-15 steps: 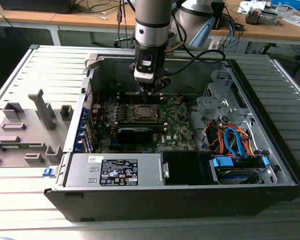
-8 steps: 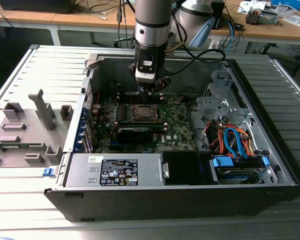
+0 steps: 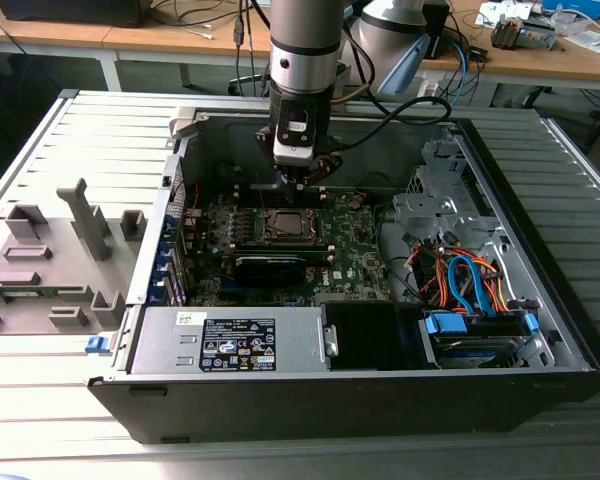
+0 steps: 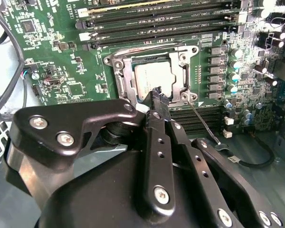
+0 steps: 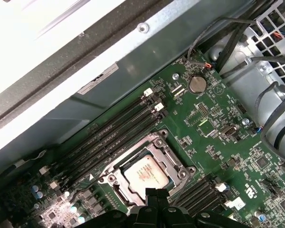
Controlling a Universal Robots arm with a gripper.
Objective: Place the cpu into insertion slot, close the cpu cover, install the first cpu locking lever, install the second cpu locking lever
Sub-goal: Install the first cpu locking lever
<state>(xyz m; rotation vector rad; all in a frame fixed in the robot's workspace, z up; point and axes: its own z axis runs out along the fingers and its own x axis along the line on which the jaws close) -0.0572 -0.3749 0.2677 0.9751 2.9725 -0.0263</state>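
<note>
The cpu (image 4: 154, 78) (image 5: 143, 173), a silvery square chip, lies in the insertion slot (image 3: 285, 226) on the green board. The cpu cover (image 4: 121, 71) (image 5: 157, 145) lies flat around it as a dark metal frame, the chip showing through its cut-out. A thin wire locking lever (image 4: 203, 124) sticks out from one corner of the socket, away from the frame. My gripper (image 4: 156, 94) (image 5: 156, 194) (image 3: 302, 178) hovers just above the socket's edge, fingers together with nothing between them.
Long black memory slots (image 5: 111, 137) run beside the socket. The open case's walls (image 3: 170, 190) surround the board. A power supply (image 3: 235, 340), a drive cage with orange and blue cables (image 3: 465, 285) and a grey fixture (image 3: 50, 260) outside the case are nearby.
</note>
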